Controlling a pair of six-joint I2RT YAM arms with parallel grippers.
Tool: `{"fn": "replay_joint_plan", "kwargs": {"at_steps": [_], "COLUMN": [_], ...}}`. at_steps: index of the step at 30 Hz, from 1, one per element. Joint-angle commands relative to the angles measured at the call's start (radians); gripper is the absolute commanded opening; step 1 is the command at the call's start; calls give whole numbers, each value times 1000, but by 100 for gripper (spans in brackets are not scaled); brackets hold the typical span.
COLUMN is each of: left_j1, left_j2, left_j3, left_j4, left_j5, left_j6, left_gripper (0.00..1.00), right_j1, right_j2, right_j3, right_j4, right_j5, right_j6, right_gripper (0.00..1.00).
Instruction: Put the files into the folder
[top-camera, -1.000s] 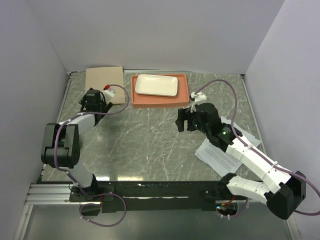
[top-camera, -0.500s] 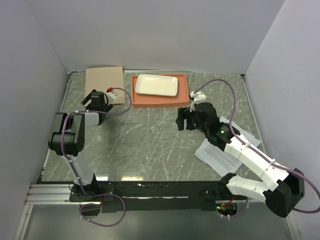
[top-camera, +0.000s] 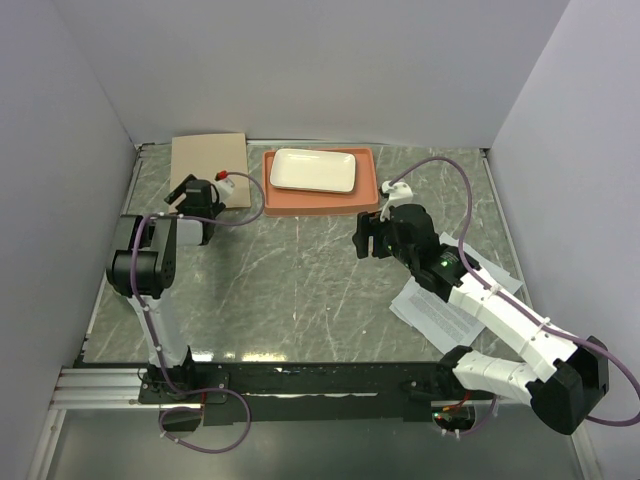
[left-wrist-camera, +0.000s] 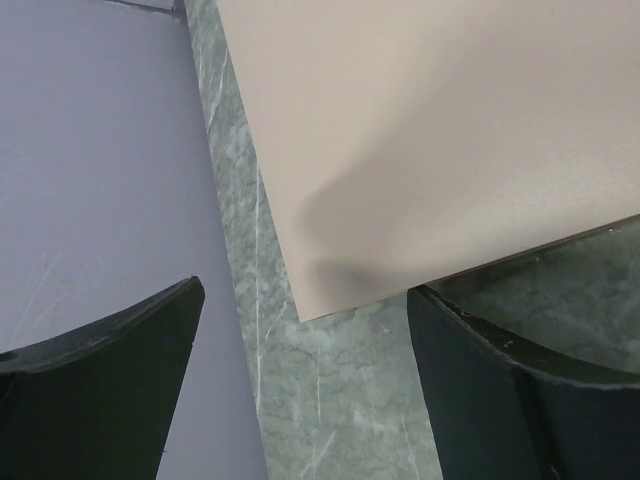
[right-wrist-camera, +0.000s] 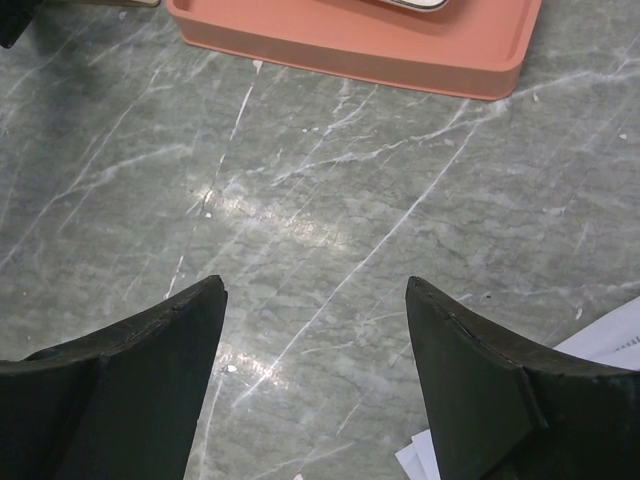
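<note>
Jaws of the left tool (left-wrist-camera: 300, 300) stand apart in its wrist view. One dark finger (left-wrist-camera: 100, 390) shows against the grey wall (left-wrist-camera: 90, 150) and the other over the counter (left-wrist-camera: 340, 400), with the near left corner of the folder (left-wrist-camera: 450, 130) between them. Whether either finger touches the cardboard I cannot tell. The top view gives what that close view lacks: the folder lies flat and closed in the far left corner of the counter, just beside the orange tray (top-camera: 320, 203), which holds a white plate (top-camera: 313, 170). The right tool (top-camera: 368, 238) hangs over bare counter right of the middle, well apart from the folder. Its wrist view shows the jaws wide apart with nothing between them and the tray's near rim ahead. The files (top-camera: 440, 318) lie at the right near side, partly under the right arm in the top view. The right wrist view catches only their white corners at its lower right edge.
</note>
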Motion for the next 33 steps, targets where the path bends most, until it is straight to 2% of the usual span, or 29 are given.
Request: {"fn": "replay_joint_plan", "kwargs": {"at_steps": [1,4,7,11,12,14,20,26,28,29,31,33], "left_j1": [-5,-5,-5,-7,-7,-7,-12,-24,-28,-30,-33,-35], "left_j2": [20,29,38,38,34,32,26,46,53,61,67,66], "left_j3": [30,36,36,25,28,24,30,85,94,110,122,128], "left_j4": [76,96,139,197,193,205,214,155,144,133,115,109], "left_j5": [-27,-32,-39,-47,-44,-42,-45,-42,-42,-42,-44,-44], "left_j6": [27,32,46,44,38,33,7,-23,-25,-31,-40,-51], "left_gripper": [89,86,79,62,55,49,43,47,38,27,20,5], "right_j1": [5,5,5,6,5,5,6,6,6,5,6,6], "right_j2": [6,5,-4,-24,-29,-37,-57,-63,-69,-72,-78,-80], "right_j3": [23,25,16,-6,-9,-13,-29,-36,-39,-40,-41,-41], "right_j4": [44,53,66,90,95,96,109,107,107,107,106,102], "right_j5": [33,38,36,36,38,41,44,39,39,36,38,36], "right_j6": [7,13,19,28,28,30,33,36,38,36,36,33], "right_gripper": [79,78,76,73,72,71,65,60,59,58,57,56]}}
